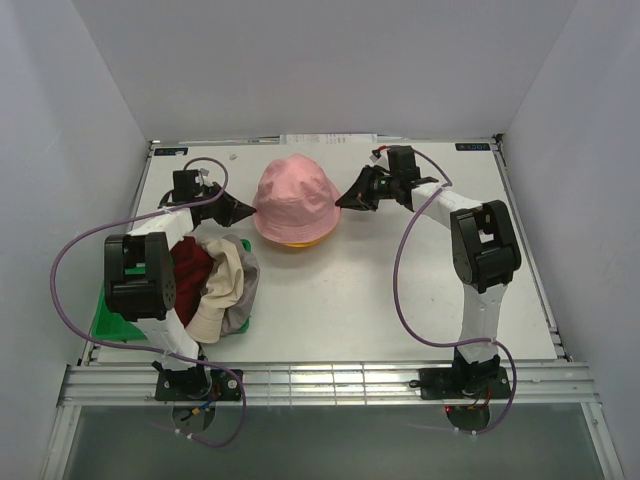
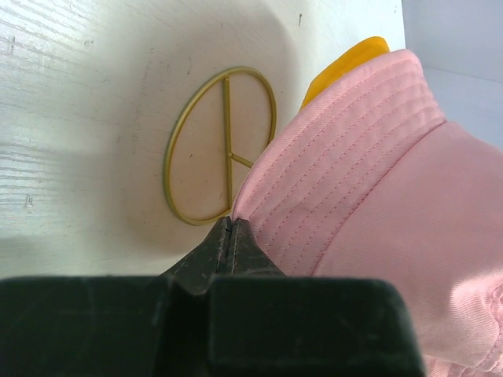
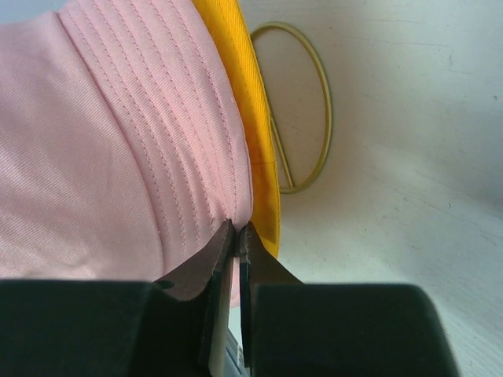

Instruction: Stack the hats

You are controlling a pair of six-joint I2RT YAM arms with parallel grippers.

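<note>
You are gripping the soft pink fabric bucket hat (image 1: 295,200), sitting on the yellow-orange fabric bucket hat (image 1: 298,241) toward 12 o'clock on the table (image 1: 400,300): left gripper (image 1: 248,211) clenched on its brim at 9 o'clock, right gripper (image 1: 345,200) at 3. Be pulling both sides down evenly.

Both arms reached forward and inward from their bases, elbows raised and forearms angled toward the middle of the table. The left arm (image 1: 140,272) held its wrist low, and the left gripper (image 1: 246,210) pointed right with its jaws pressed together, tips meeting at the rim of the pink hat (image 1: 295,198); whether they caught fabric could not be told. The right arm (image 1: 482,245) bent back leftward, and the right gripper (image 1: 346,200) pointed left, jaws pinched on that hat's brim.
</note>
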